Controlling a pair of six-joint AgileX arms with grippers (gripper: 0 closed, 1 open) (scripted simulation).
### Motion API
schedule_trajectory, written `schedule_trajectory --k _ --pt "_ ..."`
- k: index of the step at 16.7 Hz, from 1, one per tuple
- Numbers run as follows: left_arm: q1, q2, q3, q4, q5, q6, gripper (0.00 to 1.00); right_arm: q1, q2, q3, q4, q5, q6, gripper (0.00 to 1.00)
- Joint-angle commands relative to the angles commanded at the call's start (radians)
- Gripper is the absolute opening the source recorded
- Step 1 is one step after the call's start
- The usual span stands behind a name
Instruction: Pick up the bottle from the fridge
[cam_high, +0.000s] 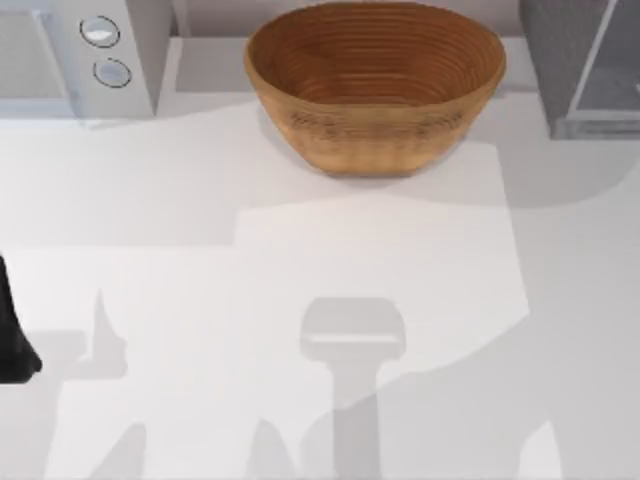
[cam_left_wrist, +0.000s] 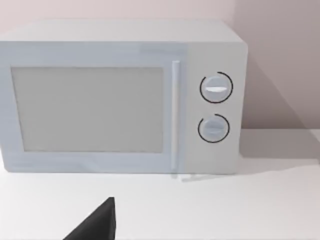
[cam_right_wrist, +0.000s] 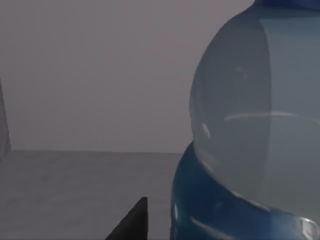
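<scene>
The bottle (cam_right_wrist: 250, 115) looms very close in the right wrist view, with a pale translucent body, a blue band (cam_right_wrist: 210, 210) low on it and a blue cap (cam_right_wrist: 292, 2) at the picture's edge. It stands on a grey floor (cam_right_wrist: 75, 190) in front of a plain grey wall. A dark tip of my right gripper (cam_right_wrist: 132, 222) lies just beside the bottle. The fridge (cam_high: 560, 60), dark grey and speckled with a pale glassy door panel (cam_high: 612, 70), stands at the table's far right corner. My left gripper (cam_left_wrist: 97, 222) is parked at the table's left edge (cam_high: 12, 345).
A large woven basket (cam_high: 375, 85) sits at the back middle of the table. A white box with two round knobs (cam_left_wrist: 215, 107) stands at the back left (cam_high: 80, 50), facing the left wrist camera. The white table (cam_high: 300, 300) carries arm shadows.
</scene>
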Motion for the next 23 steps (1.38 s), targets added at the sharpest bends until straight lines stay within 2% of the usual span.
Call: schedule_trajectory --k 8,18,23 --pt "0.000 0.000 0.000 0.000 0.000 0.000 1.00 0.000 0.000 0.000 0.000 0.000 0.000 0.02" --pt "0.000 0.000 0.000 0.000 0.000 0.000 1.00 -0.003 -0.005 0.000 -0.004 0.000 0.000 0.00" --pt "0.000 0.000 0.000 0.000 0.000 0.000 1.00 -0.004 -0.100 0.018 -0.121 0.000 0.000 0.00"
